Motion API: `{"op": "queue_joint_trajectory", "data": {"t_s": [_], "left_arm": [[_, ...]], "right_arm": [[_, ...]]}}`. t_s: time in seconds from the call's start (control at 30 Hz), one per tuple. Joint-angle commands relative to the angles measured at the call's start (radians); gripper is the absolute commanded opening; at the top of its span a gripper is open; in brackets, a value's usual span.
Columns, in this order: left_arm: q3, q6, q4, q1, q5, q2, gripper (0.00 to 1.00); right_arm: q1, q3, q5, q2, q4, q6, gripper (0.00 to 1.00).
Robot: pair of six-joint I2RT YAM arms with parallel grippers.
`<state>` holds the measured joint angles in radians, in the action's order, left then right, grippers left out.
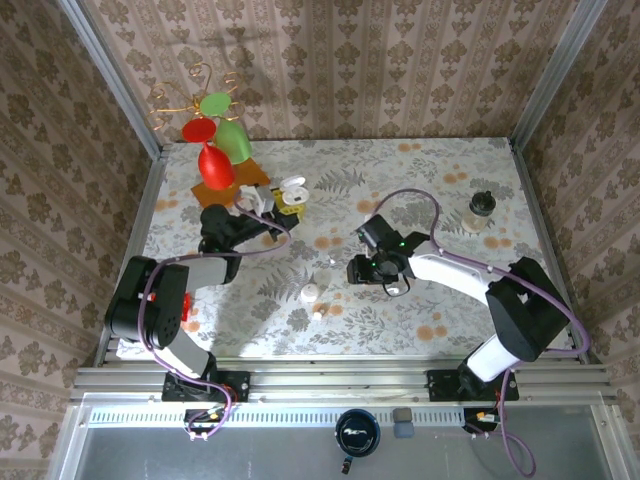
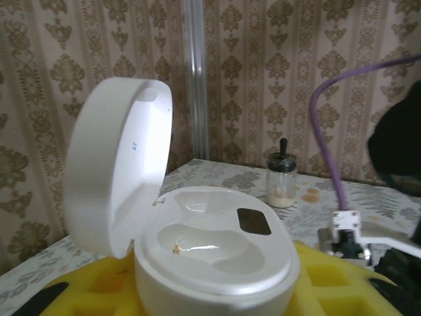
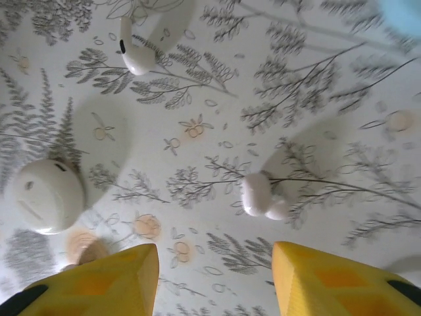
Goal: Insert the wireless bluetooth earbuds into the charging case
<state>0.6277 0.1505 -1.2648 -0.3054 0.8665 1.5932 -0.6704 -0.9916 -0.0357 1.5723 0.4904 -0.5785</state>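
Your case (image 2: 217, 257), lid up, wells empty, is clamped in left gripper (image 2: 210, 299). Right gripper (image 3: 214, 280), right of case: jaws apart over earbud (image 3: 260, 195).

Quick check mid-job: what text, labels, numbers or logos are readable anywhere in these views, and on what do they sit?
Small blue mark inside the open lid of the charging case: a couple of characters, too small and blurred to read.
Earbuds on the table: no print visible.
Glass bottle: no label visible.
No other text to report.
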Motion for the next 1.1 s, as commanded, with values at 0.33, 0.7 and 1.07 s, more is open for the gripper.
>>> {"op": "queue_joint_trajectory", "data": {"t_s": [0.33, 0.7, 1.07], "left_arm": [[-0.032, -0.026, -0.031, 0.089, -0.012, -0.029, 0.38], [-0.038, -0.009, -0.031, 0.081, 0.004, -0.022, 0.38], [-0.036, -0.004, -0.031, 0.071, 0.014, -0.026, 0.38]], "right_arm": [[-0.222, -0.359, 0.623, 0.341, 0.458, 0.058, 0.47], [-0.245, -0.404, 0.621, 0.448, 0.444, 0.07, 0.42], [-0.254, -0.403, 0.628, 0.502, 0.438, 0.071, 0.36]]}}
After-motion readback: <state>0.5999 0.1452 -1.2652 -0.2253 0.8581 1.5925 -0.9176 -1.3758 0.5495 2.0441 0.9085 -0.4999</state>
